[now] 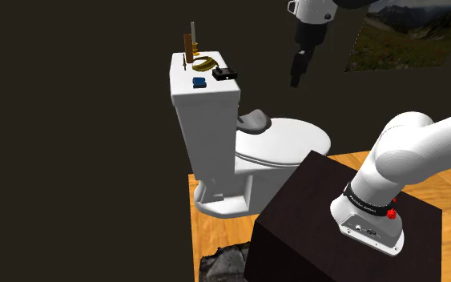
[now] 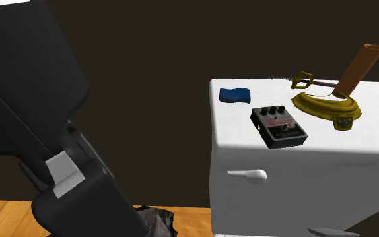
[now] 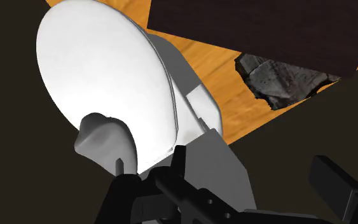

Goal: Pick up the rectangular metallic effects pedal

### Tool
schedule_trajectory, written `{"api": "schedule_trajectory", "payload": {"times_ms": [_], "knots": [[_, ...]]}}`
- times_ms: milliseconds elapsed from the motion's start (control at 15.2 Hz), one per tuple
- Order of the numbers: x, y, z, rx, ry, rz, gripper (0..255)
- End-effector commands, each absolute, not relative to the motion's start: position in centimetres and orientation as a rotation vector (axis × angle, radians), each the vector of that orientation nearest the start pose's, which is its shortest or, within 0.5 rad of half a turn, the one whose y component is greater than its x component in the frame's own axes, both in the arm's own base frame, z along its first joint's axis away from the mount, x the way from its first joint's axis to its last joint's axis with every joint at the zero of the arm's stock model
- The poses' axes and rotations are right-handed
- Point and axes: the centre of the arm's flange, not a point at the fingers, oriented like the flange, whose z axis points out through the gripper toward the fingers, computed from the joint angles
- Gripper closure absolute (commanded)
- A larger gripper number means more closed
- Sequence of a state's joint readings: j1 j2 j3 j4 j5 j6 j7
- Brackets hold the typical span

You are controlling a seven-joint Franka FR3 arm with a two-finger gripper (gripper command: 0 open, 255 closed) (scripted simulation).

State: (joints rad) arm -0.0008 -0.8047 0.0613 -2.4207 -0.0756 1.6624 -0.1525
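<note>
Claw (image 1: 296, 78) open, empty, high above toilet (image 1: 278, 146); black pedal (image 2: 279, 126) flat on tank lid (image 2: 235, 129), well apart

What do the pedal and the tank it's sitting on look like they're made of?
The pedal is a dark, near-black box with black knobs and a pale label. It looks matte with no metallic shine, so it could be metal or plastic. The toilet tank is smooth plain white with soft shading, ceramic-like, though the render leaves that unsure.
</note>
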Motion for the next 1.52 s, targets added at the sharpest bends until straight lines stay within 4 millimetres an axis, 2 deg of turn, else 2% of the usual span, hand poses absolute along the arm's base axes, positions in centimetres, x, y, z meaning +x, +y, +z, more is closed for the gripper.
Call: {"api": "schedule_trajectory", "payload": {"times_ms": [0,396,726,1056,1452], "knots": [[31.0,1.6,57.4,-3.247,-0.326,-0.063,0],[36.8,-2.9,56.8,-3.121,-0.817,-0.172,0],[42.5,-5.1,56.4,-2.956,-1.202,-0.257,0],[48.7,-5.7,56.2,-2.742,-1.558,-0.336,0],[55.9,-4.3,56.3,-2.426,-1.939,-0.421,0]]}}
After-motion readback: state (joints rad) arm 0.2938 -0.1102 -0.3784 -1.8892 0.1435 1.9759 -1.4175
